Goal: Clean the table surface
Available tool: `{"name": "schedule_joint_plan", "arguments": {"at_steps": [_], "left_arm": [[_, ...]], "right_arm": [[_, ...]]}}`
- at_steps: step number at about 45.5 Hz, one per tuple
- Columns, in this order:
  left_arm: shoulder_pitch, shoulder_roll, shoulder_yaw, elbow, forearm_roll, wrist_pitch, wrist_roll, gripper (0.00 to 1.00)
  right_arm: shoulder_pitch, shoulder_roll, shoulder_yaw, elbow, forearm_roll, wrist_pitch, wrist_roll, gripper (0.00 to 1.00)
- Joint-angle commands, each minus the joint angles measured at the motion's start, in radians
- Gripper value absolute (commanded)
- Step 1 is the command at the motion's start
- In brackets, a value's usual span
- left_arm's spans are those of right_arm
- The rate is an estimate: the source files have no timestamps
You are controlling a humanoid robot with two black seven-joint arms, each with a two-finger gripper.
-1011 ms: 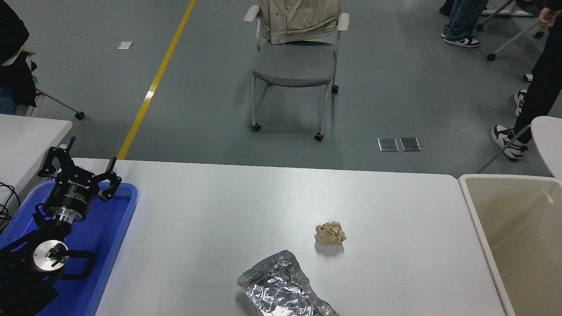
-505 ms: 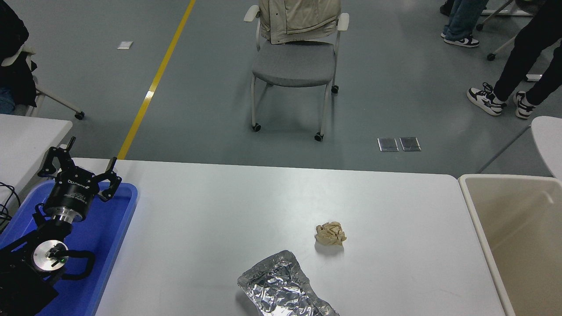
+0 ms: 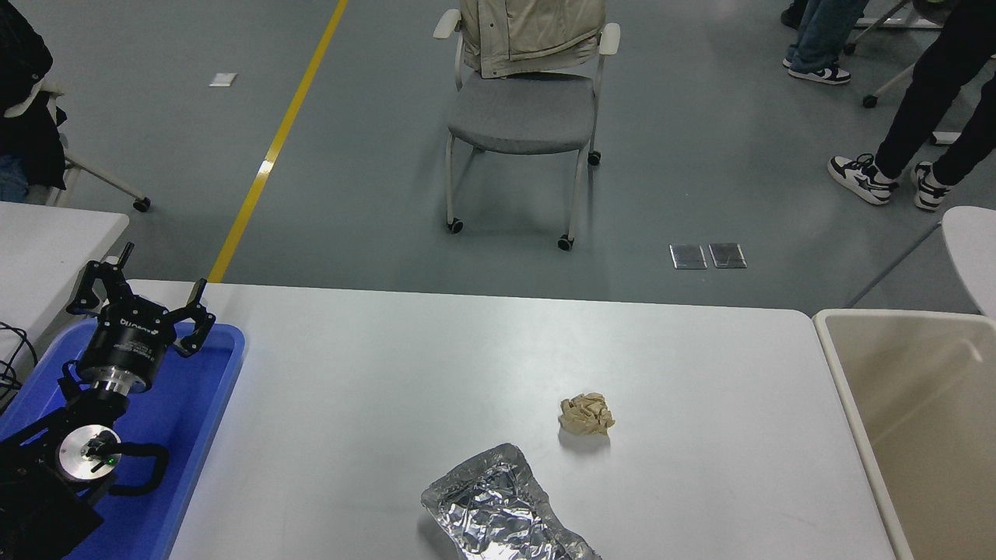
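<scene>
The table (image 3: 373,404) is spreading wide across the near half of the view, its white top looking hard and smooth, so light litter is likely sliding on it rather than staying put under a push. The bin (image 3: 844,404) is standing just beside its right edge, cut off at the frame. The tray (image 3: 222,365) is sitting at the far left corner, with the left gripper (image 3: 138,299) hanging over it, fingers spread wide and holding nothing. The foil (image 3: 498,505) is lying near centre, its near end cropped; it is probably light and crushable, best pinched at a raised fold. The paper ball (image 3: 586,413) is resting just beyond it, soft and easily squeezed. The right arm is not showing.
</scene>
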Motion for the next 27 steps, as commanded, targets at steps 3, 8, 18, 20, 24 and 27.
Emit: {"name": "schedule_joint_plan", "arguments": {"at_steps": [3,8,18,20,24,27], "left_arm": [[0.0,0.0,0.0,0.0,0.0,0.0,0.0,1.0],[0.0,0.0,0.0,0.0,0.0,0.0,0.0,1.0],[0.0,0.0,0.0,0.0,0.0,0.0,0.0,1.0],[0.0,0.0,0.0,0.0,0.0,0.0,0.0,1.0],[0.0,0.0,0.0,0.0,0.0,0.0,0.0,1.0],[0.0,0.0,0.0,0.0,0.0,0.0,0.0,1.0]], "right_arm": [[-0.145,-0.013,0.457,0.234,0.026,0.058,-0.032,0.97],[-0.177,-0.01,0.5,0.287,0.073,0.052,-0.026,0.98],[-0.286,0.001,0.557,0.444,0.184,0.064,-0.02,0.98],[-0.316,0.016,0.589,0.491,0.184,0.064,-0.02,0.98],[-0.373,0.084,0.687,0.574,0.182,0.066,-0.019,0.98],[-0.411,0.13,0.744,0.623,0.17,0.074,-0.017,0.98]]}}
